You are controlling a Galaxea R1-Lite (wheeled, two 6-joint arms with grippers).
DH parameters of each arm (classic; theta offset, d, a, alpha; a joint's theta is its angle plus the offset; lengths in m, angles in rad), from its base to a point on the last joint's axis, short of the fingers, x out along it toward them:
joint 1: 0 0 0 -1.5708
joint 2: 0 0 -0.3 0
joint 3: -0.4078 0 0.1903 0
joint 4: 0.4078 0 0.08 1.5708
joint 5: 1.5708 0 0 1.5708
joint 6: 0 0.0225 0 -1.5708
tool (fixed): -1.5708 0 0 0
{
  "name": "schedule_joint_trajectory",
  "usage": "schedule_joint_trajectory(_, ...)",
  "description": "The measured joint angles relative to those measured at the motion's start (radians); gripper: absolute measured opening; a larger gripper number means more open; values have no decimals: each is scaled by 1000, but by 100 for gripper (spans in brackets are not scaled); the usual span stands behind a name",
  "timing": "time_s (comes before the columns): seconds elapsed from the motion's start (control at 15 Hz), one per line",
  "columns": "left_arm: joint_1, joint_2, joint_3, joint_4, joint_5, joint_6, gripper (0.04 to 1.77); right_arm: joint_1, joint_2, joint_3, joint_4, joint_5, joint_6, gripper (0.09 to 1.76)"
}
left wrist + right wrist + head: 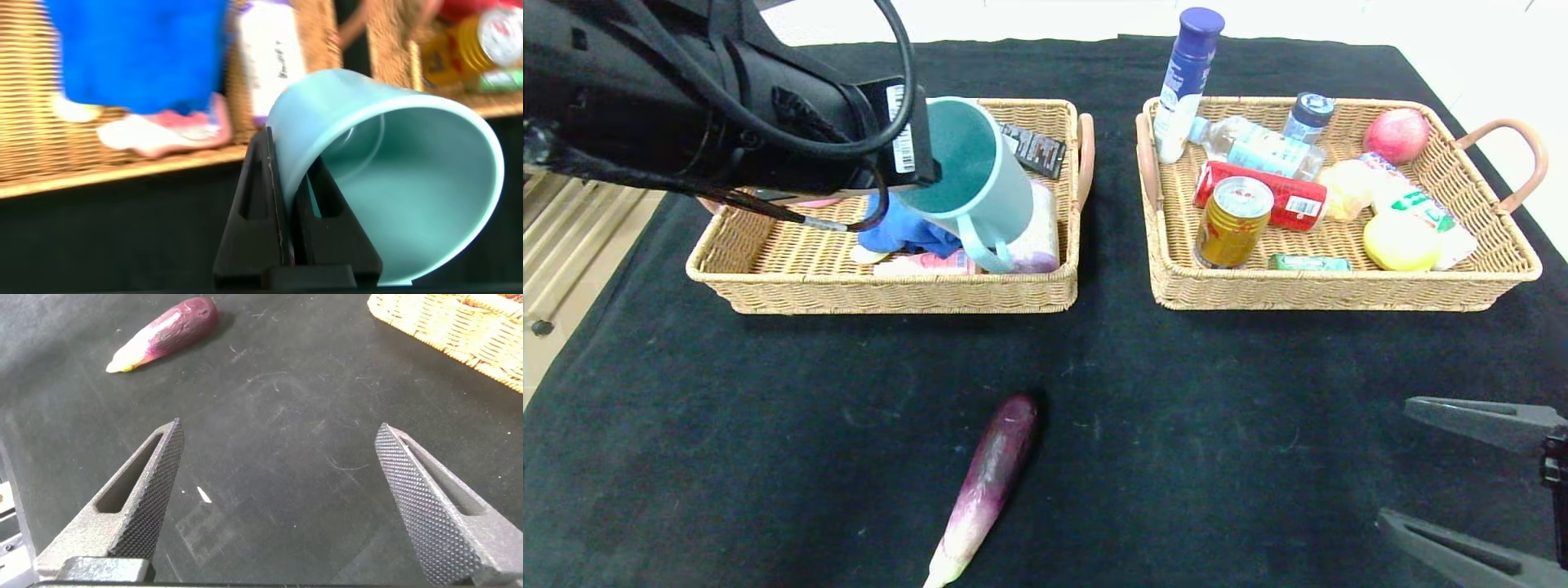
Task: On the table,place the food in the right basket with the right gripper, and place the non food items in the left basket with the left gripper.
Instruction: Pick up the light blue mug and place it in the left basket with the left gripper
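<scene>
Nearly all of the sorting appears done. A teal cup [972,175] is held by the left hand [286,208], whose fingers are clamped shut on the cup's wall, one inside and one outside; the cup is carried tilted over the left basket [768,278], at about 11 o'clock in the head view, and is not yet set down. Beneath it in that basket a blue cloth [903,233], a pale pink item [923,263], a white-and-lilac pack [1041,237] and a dark flat card [1033,149] are already lying.

The right basket [1339,292], at about 1 o'clock, is well filled: a gold can [1232,222], a red can [1278,200], a clear bottle [1258,147], a small blue-capped jar [1308,114], an apple [1395,135], a yellow fruit [1401,242] and wrapped packets. A tall white bottle with a blue cap [1188,82] is stood at its far left corner; whether it stands inside or just behind the rim cannot be told.

Left on the black table [768,457] is one thing only, a purple eggplant [988,486], lying at about 6 o'clock, well apart from both baskets. It is judged to be food for the right hand [278,502], which is held low at about 4 o'clock with fingers spread wide and nothing between them.

Nothing is seen lying between that hand and the eggplant. The crowded right basket leaves little bare floor, so a long vegetable may have to be laid on top of other things.
</scene>
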Motion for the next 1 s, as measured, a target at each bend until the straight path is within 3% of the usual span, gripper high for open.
schedule_joint_trajectory(0.53,192,-39,31,-7,-8,6,17,0,-3,-2,-1,0,0,171)
schedule_joint_trajectory(1.0,411,14,43,-110,-11,48,17,0,-5,-2,0,0,0,171)
